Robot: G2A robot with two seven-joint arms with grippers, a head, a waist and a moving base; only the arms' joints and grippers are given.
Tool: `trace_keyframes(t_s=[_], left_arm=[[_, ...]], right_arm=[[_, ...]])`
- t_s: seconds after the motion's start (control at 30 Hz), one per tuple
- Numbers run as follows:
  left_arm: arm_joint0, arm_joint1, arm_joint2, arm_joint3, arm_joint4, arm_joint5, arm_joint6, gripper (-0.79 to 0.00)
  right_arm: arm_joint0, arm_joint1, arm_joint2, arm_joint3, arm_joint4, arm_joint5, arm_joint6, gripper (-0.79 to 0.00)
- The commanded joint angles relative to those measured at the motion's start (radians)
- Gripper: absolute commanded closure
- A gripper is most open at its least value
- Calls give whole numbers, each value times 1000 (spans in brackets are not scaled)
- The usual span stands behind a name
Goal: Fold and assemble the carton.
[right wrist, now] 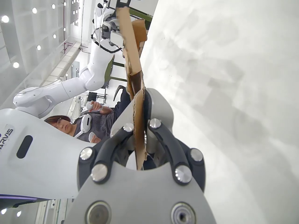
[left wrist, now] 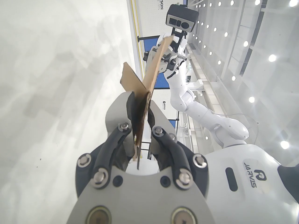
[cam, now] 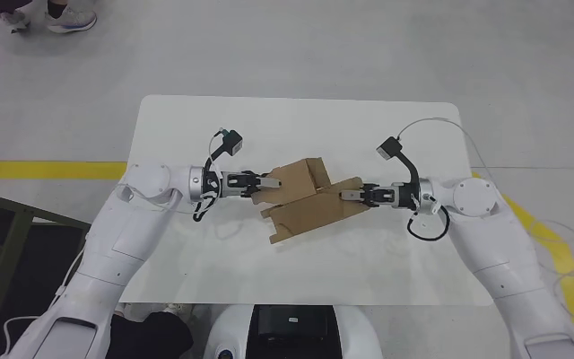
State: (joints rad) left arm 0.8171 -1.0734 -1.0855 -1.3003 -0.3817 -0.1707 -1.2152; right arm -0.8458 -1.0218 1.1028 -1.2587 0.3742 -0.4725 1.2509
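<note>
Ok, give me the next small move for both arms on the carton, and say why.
Probably ease the left gripper and right gripper slightly toward each other, so the carton bows open along its creases. The right is shut and the left slightly open on opposite ends, and it looks mostly flat.

**Carton** [cam: 305, 199] [left wrist: 153, 69] [right wrist: 131, 47]: one piece.
- Material: plain brown corrugated cardboard, unprinted, with raw fluted edges showing.
- State: unassembled. It is a partly folded blank, its panels and flaps standing at differing angles, and no closed box shape has formed.
- Pose: a long main panel runs diagonally. A shorter panel rises from it on the far side, and small flaps jut out at the near left end.
- Location: over the middle of the white tabletop [cam: 179, 126]. It is held clear of the surface.
- Hold: the left tool [cam: 273, 182] [left wrist: 140, 108] is slightly open around the left edge. The right tool [cam: 346, 195] [right wrist: 140, 101] is clamped on the right flap. In both wrist views the sheet is seen edge-on between the fingers.
</note>
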Motion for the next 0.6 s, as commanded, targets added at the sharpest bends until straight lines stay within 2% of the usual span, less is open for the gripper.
trace_keyframes(t_s=[0.0, 0.13, 0.23, 0.33, 0.4, 0.57], left_arm=[[0, 0, -1, 0, -1, 1, -2, -280], [-1, 0, -1, 2, -5, 2, -4, -256], [-1, 0, 0, 4, -5, 1, -4, -132], [-1, 1, -3, 5, -6, -2, -5, -77], [0, 2, -6, 5, -6, -3, -5, -52], [4, 4, -11, -1, -8, -2, -7, -52]], right_arm=[[0, 0, 1, -1, -3, 2, -4, 0], [-2, 1, 2, -4, -6, 3, -6, 0], [-2, 2, 2, -4, -10, 5, -10, 0], [-2, 2, 2, 0, -17, 7, -16, 0], [-2, 2, 1, 3, -23, 10, -21, 0], [-1, 2, -1, 4, -39, 19, -37, 0]])
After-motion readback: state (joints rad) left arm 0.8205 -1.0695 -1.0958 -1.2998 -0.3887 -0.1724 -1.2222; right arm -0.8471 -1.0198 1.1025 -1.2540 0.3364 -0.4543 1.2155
